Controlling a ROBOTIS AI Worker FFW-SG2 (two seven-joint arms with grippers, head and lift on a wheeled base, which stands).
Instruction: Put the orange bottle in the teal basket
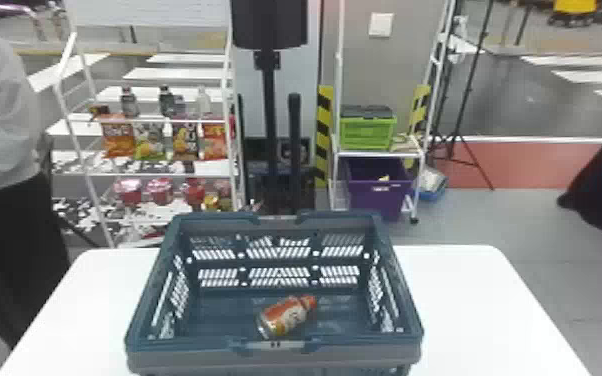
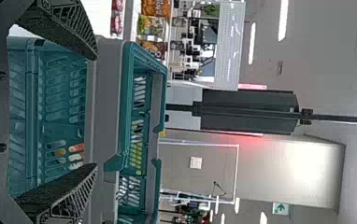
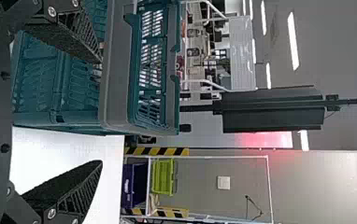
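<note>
The orange bottle (image 1: 287, 316) lies on its side on the floor of the teal basket (image 1: 275, 345), close to its near wall and a little right of the middle. In the left wrist view, my left gripper (image 2: 96, 112) is open in front of the basket (image 2: 106, 98), and some orange of the bottle (image 2: 76, 148) shows through the slotted wall. My right gripper (image 3: 103, 112) stands open in the right wrist view, nothing between its fingers, with the basket (image 3: 116, 88) beyond it.
The basket stands on a white table (image 1: 480, 310). Behind it are a rack of snacks and bottles (image 1: 147, 120), a black post (image 1: 269, 115), and a cart with a green crate (image 1: 367, 132) and a purple bin (image 1: 379, 187).
</note>
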